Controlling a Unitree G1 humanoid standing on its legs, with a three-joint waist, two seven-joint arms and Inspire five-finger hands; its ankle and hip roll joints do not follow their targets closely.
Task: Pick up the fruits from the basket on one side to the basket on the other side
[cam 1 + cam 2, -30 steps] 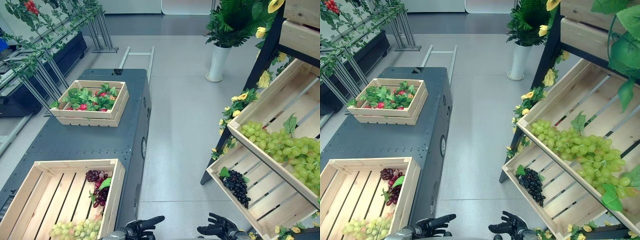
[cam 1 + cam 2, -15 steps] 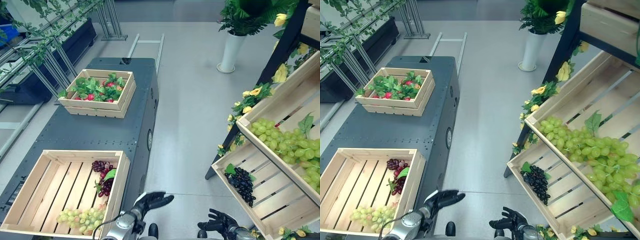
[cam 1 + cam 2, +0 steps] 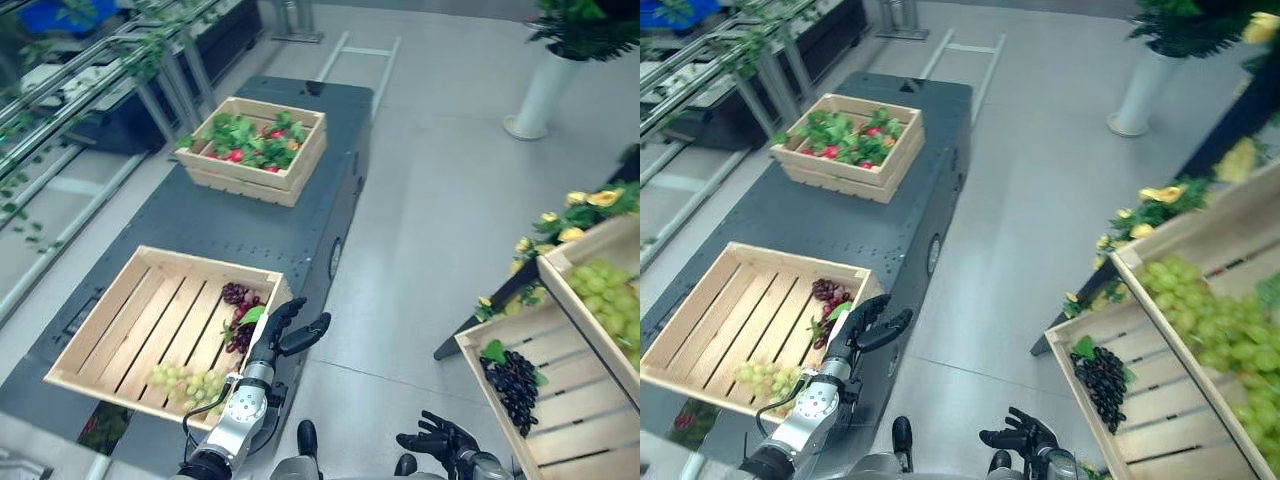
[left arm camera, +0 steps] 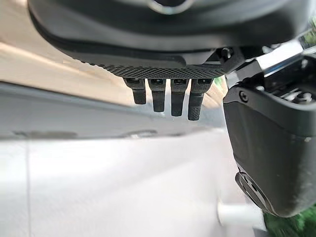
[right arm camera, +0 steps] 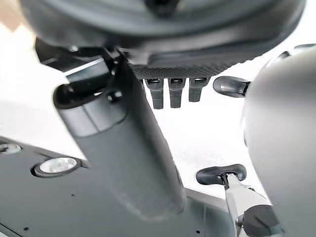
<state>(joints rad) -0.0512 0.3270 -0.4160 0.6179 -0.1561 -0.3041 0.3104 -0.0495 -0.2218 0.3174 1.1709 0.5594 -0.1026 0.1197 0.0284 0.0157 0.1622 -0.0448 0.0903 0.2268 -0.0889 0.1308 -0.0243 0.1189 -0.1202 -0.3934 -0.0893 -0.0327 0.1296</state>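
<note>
A dark grey surface (image 3: pixel 200 225) carried two wooden crates. The near crate (image 3: pixel 120 330) was the big one, and everything else sat around it. Inside the near crate, a bunch of green grapes (image 3: pixel 190 380) lay by its front wall. A bunch of dark red grapes (image 3: pixel 238 318) with a green leaf lay by its right wall, a little behind the green ones. The two bunches were near each other but apart.

Behind the near crate, well apart from it, sat the far crate (image 3: pixel 300 160), full of green leaves and small red fruits (image 3: pixel 250 145).

The left hand (image 3: pixel 285 330) was up in the air just to the right of the near crate, close to its right wall. Its fingers were straight and spread apart, and it held nothing.

To the right of the near crate, low down over the floor, was the right hand (image 3: pixel 435 442). Its fingers were loose and apart, and it held nothing too.

Far to the right of the near crate stood a wooden shelf (image 3: pixel 575 440). Black grapes (image 3: pixel 512 385) lay on its lower tray, and pale green grapes (image 3: pixel 612 310) lay on the tray above.
</note>
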